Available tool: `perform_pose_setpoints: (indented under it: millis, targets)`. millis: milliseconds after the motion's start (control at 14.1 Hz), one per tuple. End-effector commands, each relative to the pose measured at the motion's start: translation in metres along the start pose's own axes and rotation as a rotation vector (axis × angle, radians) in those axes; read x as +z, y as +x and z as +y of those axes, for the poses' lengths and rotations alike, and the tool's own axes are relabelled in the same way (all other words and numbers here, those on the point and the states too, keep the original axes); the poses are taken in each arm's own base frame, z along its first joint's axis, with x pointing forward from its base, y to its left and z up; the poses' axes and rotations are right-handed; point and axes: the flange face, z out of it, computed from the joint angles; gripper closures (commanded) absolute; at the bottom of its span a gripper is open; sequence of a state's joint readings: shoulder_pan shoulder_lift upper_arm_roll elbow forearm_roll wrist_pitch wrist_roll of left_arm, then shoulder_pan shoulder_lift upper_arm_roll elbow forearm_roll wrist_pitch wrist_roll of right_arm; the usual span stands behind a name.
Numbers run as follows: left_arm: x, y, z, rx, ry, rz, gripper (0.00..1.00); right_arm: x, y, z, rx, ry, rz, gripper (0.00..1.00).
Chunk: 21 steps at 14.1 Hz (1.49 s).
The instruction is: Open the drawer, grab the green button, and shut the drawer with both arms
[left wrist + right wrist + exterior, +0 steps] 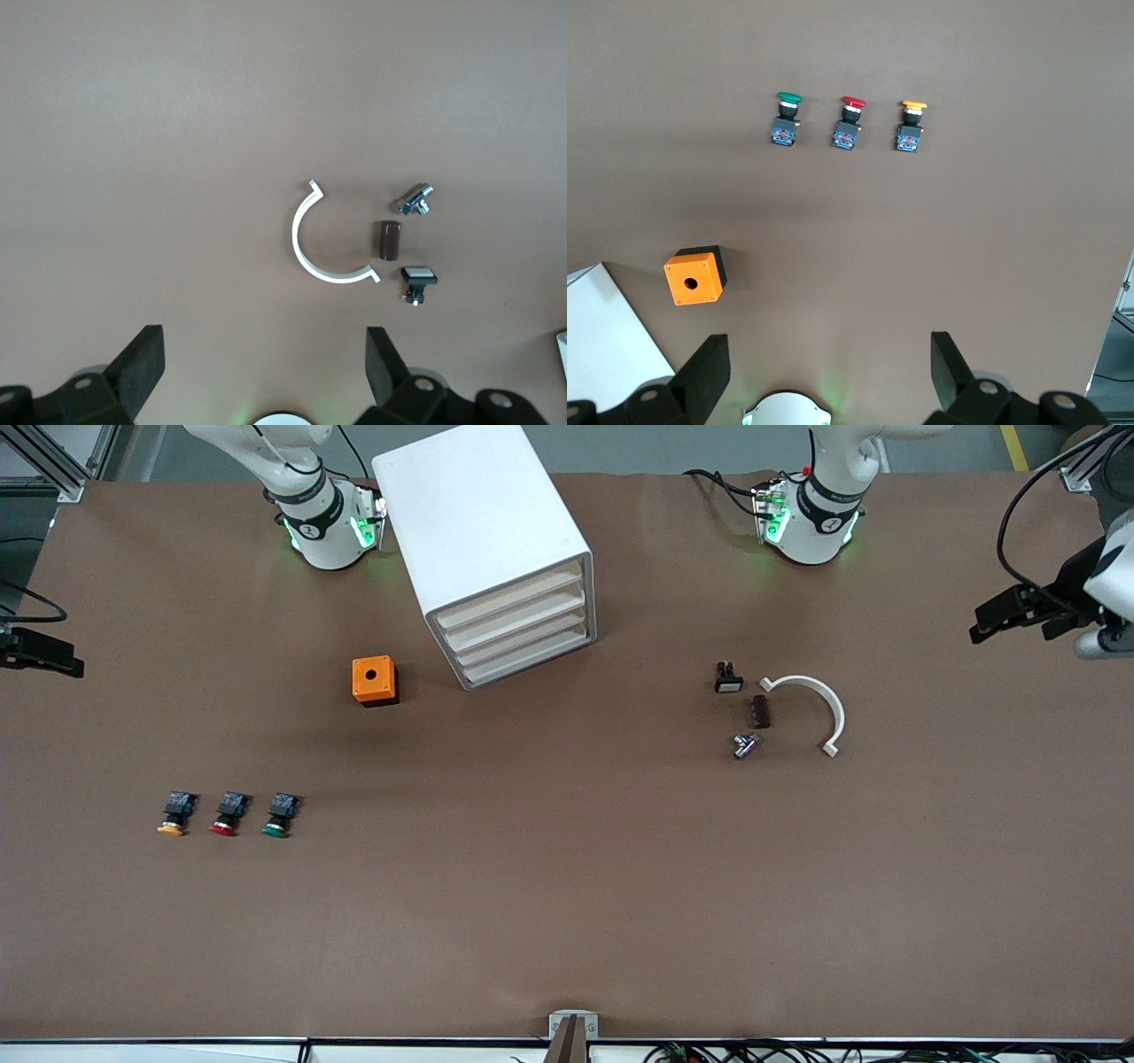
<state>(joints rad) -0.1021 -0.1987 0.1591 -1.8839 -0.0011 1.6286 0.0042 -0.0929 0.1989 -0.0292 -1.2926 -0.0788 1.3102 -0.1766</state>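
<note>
Cabinet is standing in the upper middle of the front view, white and box-shaped, its four tray drawers all shut; the drawer of the task is sitting lowest in the stack, pushed in flush. An orange box with a round hole is resting just beside the cabinet, toward the right arm's end of the table. In the lower left of the front view three push buttons are lying in a row: the button with the green cap, then a red-capped button, then a yellow-capped button. Right of centre, a white curved clip, a small brown block, a white-faced switch and a metal fitting are lying close together. The left gripper is moving at the right edge, fingers spread wide and holding nothing. The right gripper is waiting at the left edge, likewise spread wide and empty.
</note>
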Motion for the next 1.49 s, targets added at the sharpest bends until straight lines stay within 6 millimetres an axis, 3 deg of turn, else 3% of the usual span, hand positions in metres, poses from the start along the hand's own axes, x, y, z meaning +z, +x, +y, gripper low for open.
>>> perform_pose_setpoints:
  millis: [0, 142, 284, 426, 639, 853, 1137, 1279, 1421]
  targets:
    - [0.014, -0.029, -0.014, 0.030, -0.028, 0.038, 0.00, -0.007, -0.005, -0.003, -0.010, 0.009, 0.008, 0.00]
    - [0.024, -0.042, -0.024, 0.055, -0.035, 0.065, 0.00, -0.008, -0.006, -0.002, -0.011, 0.012, 0.012, 0.00]
    - [0.017, -0.039, -0.023, 0.057, -0.029, 0.100, 0.00, -0.008, -0.006, -0.003, -0.006, 0.018, 0.011, 0.00]
    - [0.002, -0.030, -0.004, 0.071, -0.016, 0.130, 0.00, -0.013, -0.008, -0.006, -0.011, 0.008, 0.009, 0.00]
    - [-0.015, -0.023, 0.027, 0.039, 0.004, 0.152, 0.00, -0.047, -0.025, 0.002, 0.008, 0.011, 0.050, 0.00]
    - [-0.029, -0.017, 0.045, 0.059, 0.017, 0.180, 0.00, -0.056, -0.040, -0.007, 0.002, 0.015, 0.006, 0.00]
    - [-0.060, 0.018, 0.052, 0.066, 0.013, 0.239, 0.00, -0.070, -0.060, -0.015, -0.034, 0.079, 0.020, 0.00]
    - [-0.065, 0.049, 0.060, 0.057, 0.009, 0.232, 0.00, -0.071, -0.062, -0.019, -0.040, 0.071, 0.019, 0.00]
    - [-0.069, 0.065, 0.067, 0.041, 0.005, 0.228, 0.00, -0.070, -0.061, -0.019, -0.042, 0.072, 0.016, 0.00]
